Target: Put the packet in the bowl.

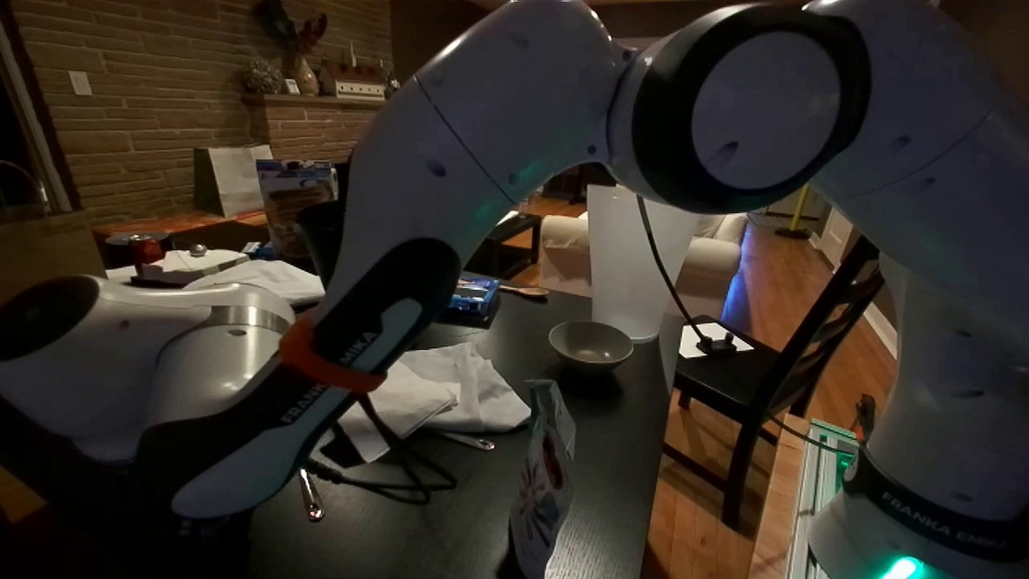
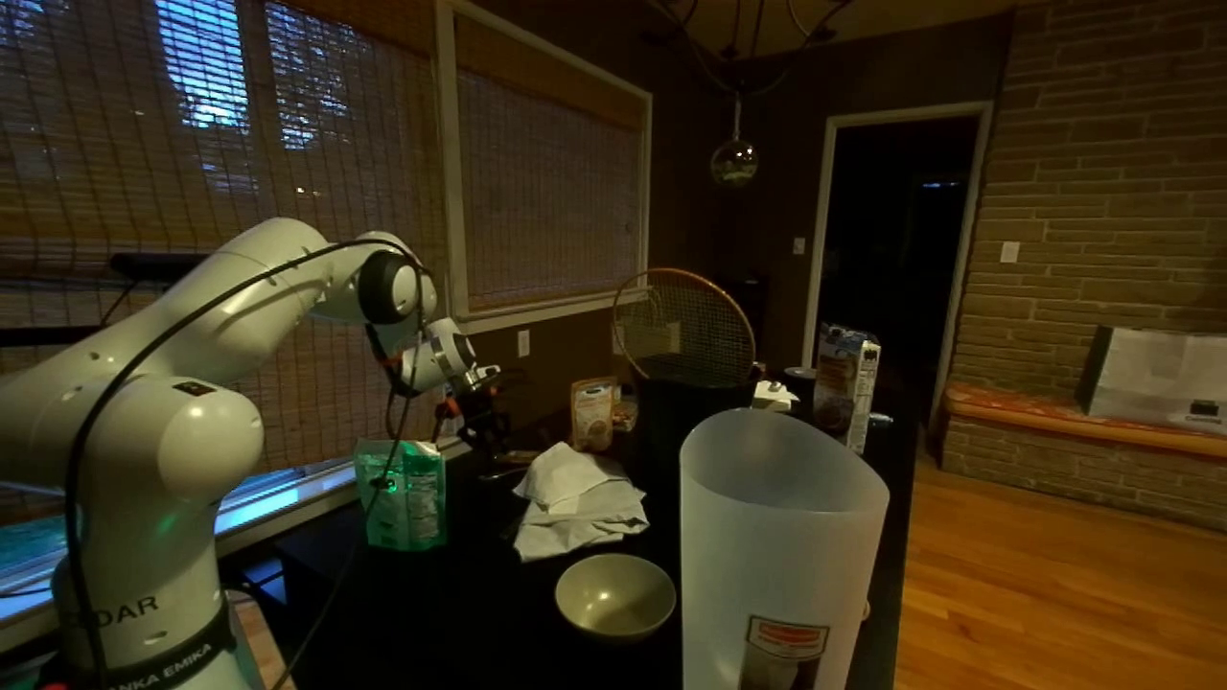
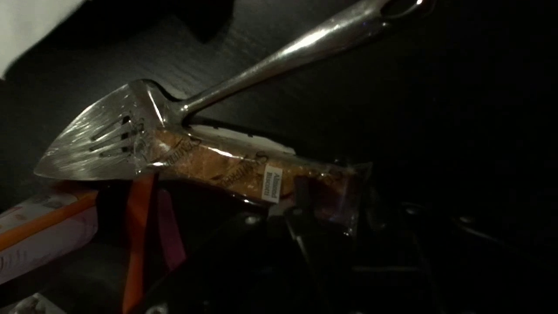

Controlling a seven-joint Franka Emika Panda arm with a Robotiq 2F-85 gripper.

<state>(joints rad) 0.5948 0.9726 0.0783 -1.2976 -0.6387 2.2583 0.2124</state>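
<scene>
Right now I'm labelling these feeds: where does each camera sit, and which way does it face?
An exterior view: near the standing pouch, looking over the bowl toward a sofa; the arm arches across the top.
An exterior view: behind the translucent bin, facing the window blinds; arm at picture left.
Wrist view: wrist-mounted, facing down at the biscotti packet and spatula; gripper fingers show below.
Both exterior views, roughly opposed, share bowl, pouch, bin and arm.

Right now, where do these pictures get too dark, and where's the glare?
Wrist view: right side nearly black, glare along the spatula handle, glints on the biscotti packet; in an exterior view, a green light blooms nearly white; in an exterior view, the doorway is almost black.
</scene>
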